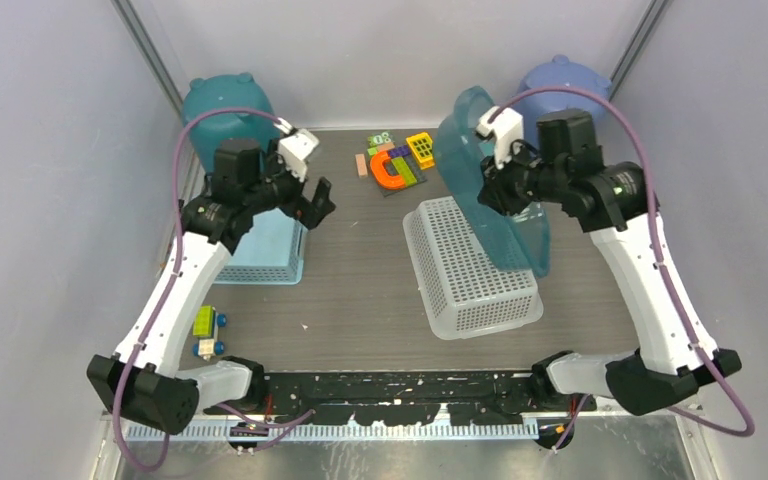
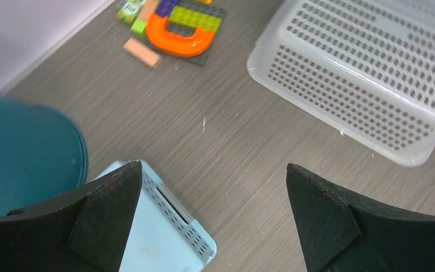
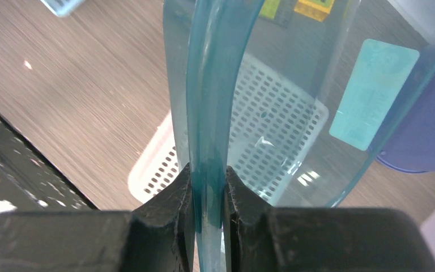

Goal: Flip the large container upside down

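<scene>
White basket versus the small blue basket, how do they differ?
The white basket is slightly larger than the blue basket. The white basket lies mid-table, while the blue basket sits toward the left side. The white basket's upper face is full of holes, but the blue basket's upper face looks plain. Both are rectangular plastic with perforated walls.

Bright, even light (shadows faint); the table [image 3: 79, 96] looks blurred in the right wrist view.
</scene>
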`<control>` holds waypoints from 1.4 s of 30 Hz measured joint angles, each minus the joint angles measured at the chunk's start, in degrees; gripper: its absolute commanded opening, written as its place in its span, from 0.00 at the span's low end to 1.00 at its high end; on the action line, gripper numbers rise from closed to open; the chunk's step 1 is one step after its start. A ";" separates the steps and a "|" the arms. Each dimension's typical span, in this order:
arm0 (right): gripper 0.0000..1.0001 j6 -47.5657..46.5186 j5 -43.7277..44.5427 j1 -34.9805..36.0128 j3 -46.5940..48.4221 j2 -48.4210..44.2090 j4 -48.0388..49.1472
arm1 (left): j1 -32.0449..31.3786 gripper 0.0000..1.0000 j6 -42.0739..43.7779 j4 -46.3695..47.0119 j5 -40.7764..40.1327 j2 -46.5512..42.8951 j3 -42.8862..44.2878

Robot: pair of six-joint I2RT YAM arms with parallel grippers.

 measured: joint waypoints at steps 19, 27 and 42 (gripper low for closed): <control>0.15 -20.70 23.26 26.29 -22.29 2.62 -1.46 | 5.60 1.00 -21.07 3.19 4.28 5.60 4.85; 0.36 -22.03 22.12 26.91 -27.82 1.53 0.94 | 5.05 1.00 -28.94 6.45 10.40 10.84 4.92; 0.85 -21.62 18.64 27.12 -26.86 1.40 1.60 | -10.51 1.00 -31.26 2.82 3.50 24.50 13.38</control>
